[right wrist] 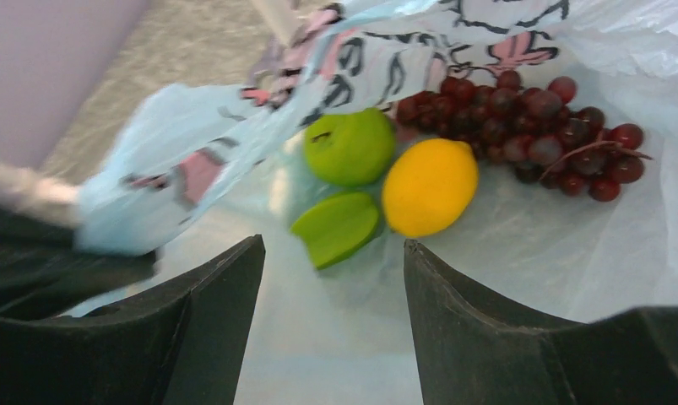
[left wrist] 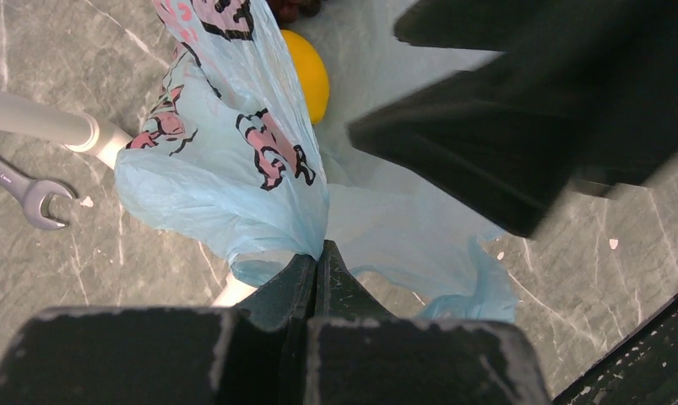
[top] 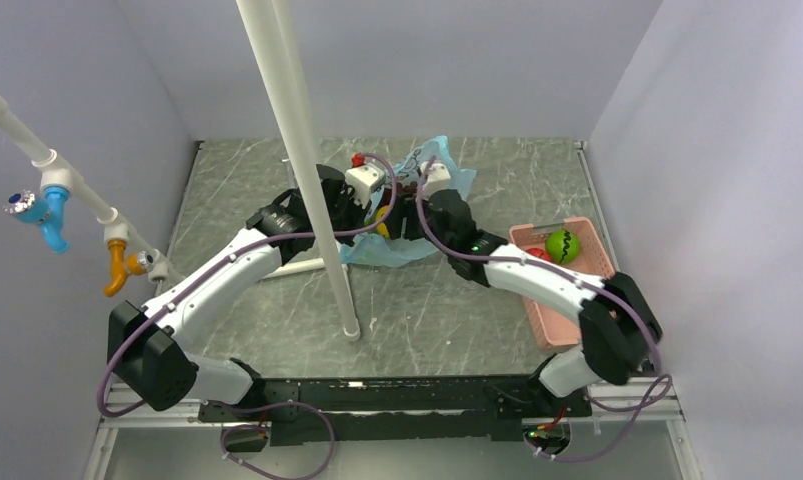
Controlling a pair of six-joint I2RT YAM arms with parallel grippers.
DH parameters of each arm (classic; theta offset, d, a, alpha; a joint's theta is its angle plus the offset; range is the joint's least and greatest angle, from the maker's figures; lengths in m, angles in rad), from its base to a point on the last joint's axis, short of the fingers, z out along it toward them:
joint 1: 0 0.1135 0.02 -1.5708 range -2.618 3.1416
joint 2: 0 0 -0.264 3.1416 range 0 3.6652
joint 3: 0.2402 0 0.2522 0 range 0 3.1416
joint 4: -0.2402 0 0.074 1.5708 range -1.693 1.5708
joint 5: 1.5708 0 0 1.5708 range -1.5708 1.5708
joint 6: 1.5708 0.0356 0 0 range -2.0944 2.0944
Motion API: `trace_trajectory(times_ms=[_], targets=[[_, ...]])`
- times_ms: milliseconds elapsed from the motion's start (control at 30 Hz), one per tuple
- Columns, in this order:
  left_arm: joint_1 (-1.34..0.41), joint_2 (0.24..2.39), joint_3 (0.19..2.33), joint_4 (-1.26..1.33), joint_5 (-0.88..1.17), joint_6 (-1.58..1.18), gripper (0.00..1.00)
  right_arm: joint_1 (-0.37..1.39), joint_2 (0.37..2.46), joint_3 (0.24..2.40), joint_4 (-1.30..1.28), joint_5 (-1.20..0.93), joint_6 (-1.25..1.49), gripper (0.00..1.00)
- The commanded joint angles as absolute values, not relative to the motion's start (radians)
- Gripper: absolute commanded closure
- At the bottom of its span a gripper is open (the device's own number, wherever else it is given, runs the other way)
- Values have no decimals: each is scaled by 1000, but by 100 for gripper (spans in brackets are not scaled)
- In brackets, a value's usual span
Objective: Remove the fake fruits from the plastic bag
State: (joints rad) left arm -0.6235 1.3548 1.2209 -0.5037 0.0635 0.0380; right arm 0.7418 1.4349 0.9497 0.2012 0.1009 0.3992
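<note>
right wrist: fruits (right wrist: 429, 186) inside gaping bag (right wrist: 521, 253)

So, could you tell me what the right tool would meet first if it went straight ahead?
Probably the green wedge inside the plastic bag; it lies centred ahead of the open right tool, though depth is unclear.

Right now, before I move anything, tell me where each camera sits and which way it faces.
Top external: high behind the robot, looking down on the table; left arm and right arm show whole.
Left wrist: low beside the plastic bag, facing along the left gripper, shut on its edge.
Right wrist: facing into the bag past the open right gripper at the grape bunch and yellow fruit.
Shared: both wrist views show bag and yellow fruit.
</note>
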Motion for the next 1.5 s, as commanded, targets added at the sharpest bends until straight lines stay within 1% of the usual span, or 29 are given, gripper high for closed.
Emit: trace_trajectory(times_ms=[0,133,300,400,567,667,800,933,1133,1233,1367,1433,1467], targets=[[-629,1307,1215,-457,76,32,100,738,1586,1044,277,251,347,34],[-628,1314,1221,-463,77,33,100,732,1704,1091,325,310,338,31],[-629,1314,1225,-466,81,32,100,717,1840,1161,342,329,347,21],[-629,1307,1221,-463,79,33,100,697,1907,1193,345,311,370,15],[-629,1311,1226,-467,86,34,100,670,1969,1238,339,291,427,10],[-629,1313,1226,-467,92,32,100,668,2018,1296,313,294,436,8],[-628,1315,1227,-467,94,32,100,668,2096,1388,215,350,464,9],[-628,1313,1229,-468,95,31,100,669,2140,1418,184,335,477,14],[-629,1313,1227,-468,98,31,100,669,2142,1394,198,297,496,32],[-628,1313,1228,-469,99,31,100,668,2110,1359,231,289,484,39],[-628,1314,1229,-469,100,29,100,668,2056,1347,230,249,447,57],[-629,1316,1230,-469,102,29,100,668,2019,1334,223,230,442,61],[-629,1318,1231,-470,103,29,100,668,1998,1320,225,223,442,66]])
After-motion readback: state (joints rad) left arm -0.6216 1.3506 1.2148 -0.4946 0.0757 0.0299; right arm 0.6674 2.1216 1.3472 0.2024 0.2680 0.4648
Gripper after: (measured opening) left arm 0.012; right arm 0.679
